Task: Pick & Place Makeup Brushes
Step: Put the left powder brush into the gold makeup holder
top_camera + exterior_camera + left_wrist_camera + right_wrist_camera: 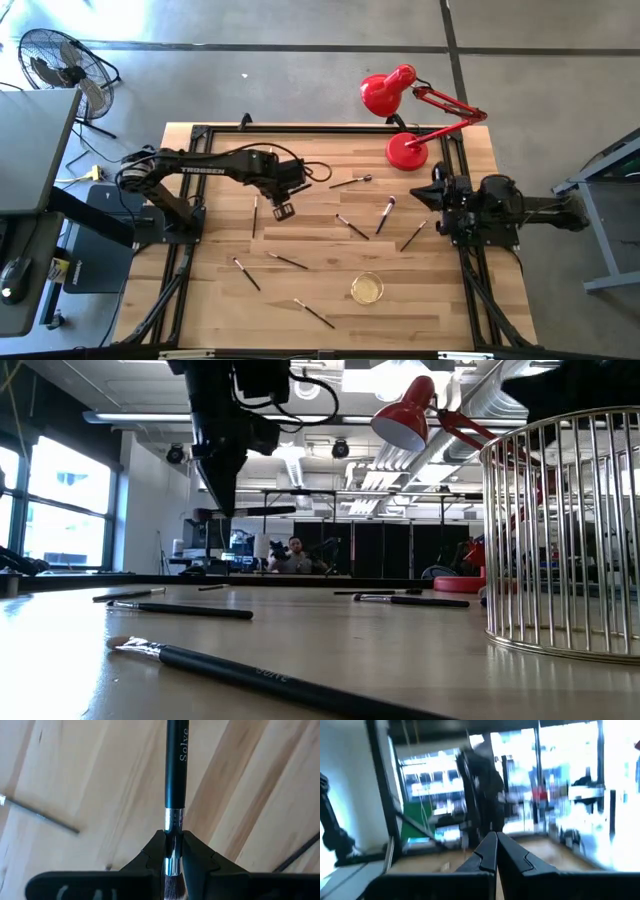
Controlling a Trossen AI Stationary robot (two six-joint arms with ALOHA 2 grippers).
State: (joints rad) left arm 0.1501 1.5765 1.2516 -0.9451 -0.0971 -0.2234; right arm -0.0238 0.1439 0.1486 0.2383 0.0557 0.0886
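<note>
L gripper (173, 857) jaws were pinched on a makeup brush (175, 780) at its silver ferrule, bristles sitting between the fingers (150, 857), dark handle w/ white lettering sticking out ahead over the wood table (100, 780). In the high view the L gripper (283, 209) was over the table's left-center part, arm reaching in from the left side. Low view showed it hanging above the tabletop, held brush not clear there. R gripper (496, 851) jaws were pressed together w/ nothing between them; R arm was moving at the table's right edge (440, 200), away from the work. Other brushes lay scattered flat on the table: one just beside the L gripper (255, 215), one nearer the lamp (352, 182), three close together near center-right (351, 226) (385, 214) (414, 235), and three toward the front (287, 261) (246, 273) (314, 314). A wire cup (367, 288) stood at front center-right, apart from the brushes; low view showed it as a tall wire basket (565, 540) close to the camera, w/ a dark-handled brush (260, 675) lying in front. Red desk lamp (405, 120) stood at the far right corner. A floor fan (60, 65) stood off the table to the far left. A person (294, 555) was seated far back in the room.
</note>
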